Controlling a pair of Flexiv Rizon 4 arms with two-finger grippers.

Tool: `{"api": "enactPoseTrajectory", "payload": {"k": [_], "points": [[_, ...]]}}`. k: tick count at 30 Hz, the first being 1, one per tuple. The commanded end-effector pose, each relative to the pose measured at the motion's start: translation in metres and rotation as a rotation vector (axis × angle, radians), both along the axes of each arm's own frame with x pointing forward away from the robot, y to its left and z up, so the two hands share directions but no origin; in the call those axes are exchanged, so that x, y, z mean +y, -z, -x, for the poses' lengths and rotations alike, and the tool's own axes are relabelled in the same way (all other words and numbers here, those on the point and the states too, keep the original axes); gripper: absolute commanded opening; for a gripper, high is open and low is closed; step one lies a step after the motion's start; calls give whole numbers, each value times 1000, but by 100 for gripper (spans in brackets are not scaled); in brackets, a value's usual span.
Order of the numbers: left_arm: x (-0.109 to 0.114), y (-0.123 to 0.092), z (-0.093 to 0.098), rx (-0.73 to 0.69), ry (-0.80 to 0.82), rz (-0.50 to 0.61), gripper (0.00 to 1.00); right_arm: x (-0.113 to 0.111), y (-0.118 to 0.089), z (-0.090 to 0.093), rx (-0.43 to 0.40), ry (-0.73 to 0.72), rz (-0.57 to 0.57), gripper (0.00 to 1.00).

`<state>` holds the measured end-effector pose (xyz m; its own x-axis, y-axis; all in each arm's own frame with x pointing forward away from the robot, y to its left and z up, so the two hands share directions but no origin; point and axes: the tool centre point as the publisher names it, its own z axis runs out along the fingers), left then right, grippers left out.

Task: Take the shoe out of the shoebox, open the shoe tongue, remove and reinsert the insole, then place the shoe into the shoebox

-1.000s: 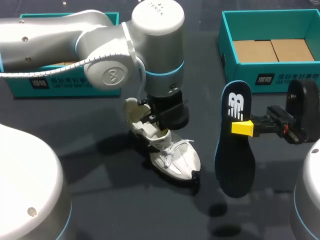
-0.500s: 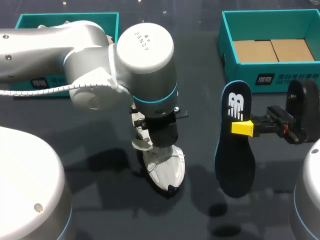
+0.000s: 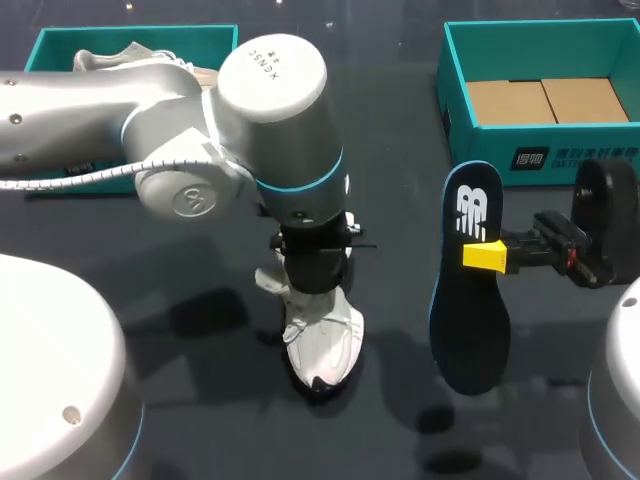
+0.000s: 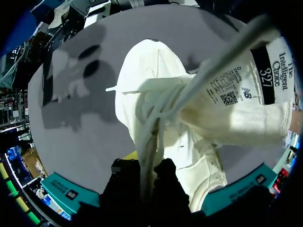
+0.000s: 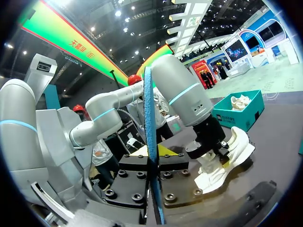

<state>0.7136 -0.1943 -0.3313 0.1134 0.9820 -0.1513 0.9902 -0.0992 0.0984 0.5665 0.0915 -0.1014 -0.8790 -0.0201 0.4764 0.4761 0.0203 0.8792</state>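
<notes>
A white shoe point(image 3: 322, 340) stands on the dark table, toe toward the front edge. My left gripper point(image 3: 314, 268) is right above it, shut on the shoe tongue. In the left wrist view the tongue point(image 4: 246, 94) is pulled up with its printed label showing, and a strip of it runs between the black fingers of the left gripper point(image 4: 144, 163); the shoe point(image 4: 151, 90) lies ahead. My right gripper point(image 3: 487, 256) is shut on the black, blue-edged insole point(image 3: 470, 290), held upright off the table to the right of the shoe. The right wrist view shows the insole point(image 5: 150, 132) edge-on in the right gripper point(image 5: 152, 163).
A teal shoebox point(image 3: 455, 70) with cardboard inside stands at the back right. Another teal box point(image 3: 60, 40) at the back left, partly behind my left arm, holds a second pale shoe point(image 3: 100, 57).
My left arm has turned and shifted the shoe by its tongue: the toe swung from front-right to the front edge. The right arm and insole have not moved.
</notes>
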Motion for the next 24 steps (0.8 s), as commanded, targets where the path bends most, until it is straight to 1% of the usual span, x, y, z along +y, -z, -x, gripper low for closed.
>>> {"api": "enactPoseTrajectory", "payload": {"k": [1,5,12,19,24], "points": [[-13,6,-6,27,17,-24,0,1,0,1,0,3,2,0],[-17,11,-4,47,24,-38,0,1,0,1,0,3,2,0],[-21,26,-4,91,22,-75,0,1,0,1,0,3,2,0],[-21,34,-12,123,0,-84,0,1,0,1,0,3,2,0],[-24,42,-15,137,-1,-103,0,1,0,1,0,3,2,0]]}}
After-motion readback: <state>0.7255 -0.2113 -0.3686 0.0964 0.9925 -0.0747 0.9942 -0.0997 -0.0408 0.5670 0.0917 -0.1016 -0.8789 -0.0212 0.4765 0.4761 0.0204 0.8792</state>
